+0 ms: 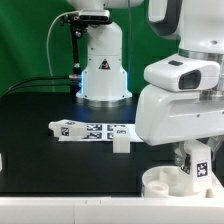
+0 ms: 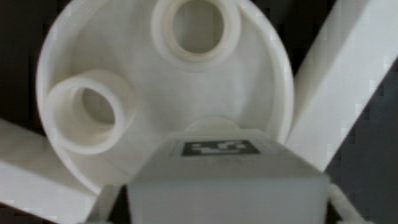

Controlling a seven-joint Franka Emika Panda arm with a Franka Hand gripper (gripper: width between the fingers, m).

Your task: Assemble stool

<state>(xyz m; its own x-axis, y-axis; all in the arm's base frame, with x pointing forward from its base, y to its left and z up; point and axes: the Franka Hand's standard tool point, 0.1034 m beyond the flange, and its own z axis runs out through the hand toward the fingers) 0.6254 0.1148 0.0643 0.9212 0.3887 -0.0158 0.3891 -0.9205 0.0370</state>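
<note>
Nearest, the round stool seat [image 1: 160, 186] is seen on the black desk [image 1: 40, 160], at the exterior view's right. From the left, the marker board [image 1: 88, 130] is laid flat, a loose leg [image 1: 121, 143] is set just beside it, and a tagged leg [image 1: 200, 168] is held upright over the seat, clamped by the hand [image 1: 198, 161].

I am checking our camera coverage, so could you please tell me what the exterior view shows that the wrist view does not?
Only the exterior view shows the marker board, a small loose white part beside it and the robot base. The wrist view shows two round sockets of the seat clearly. Both show the seat and the tagged leg held over it by the gripper.
</note>
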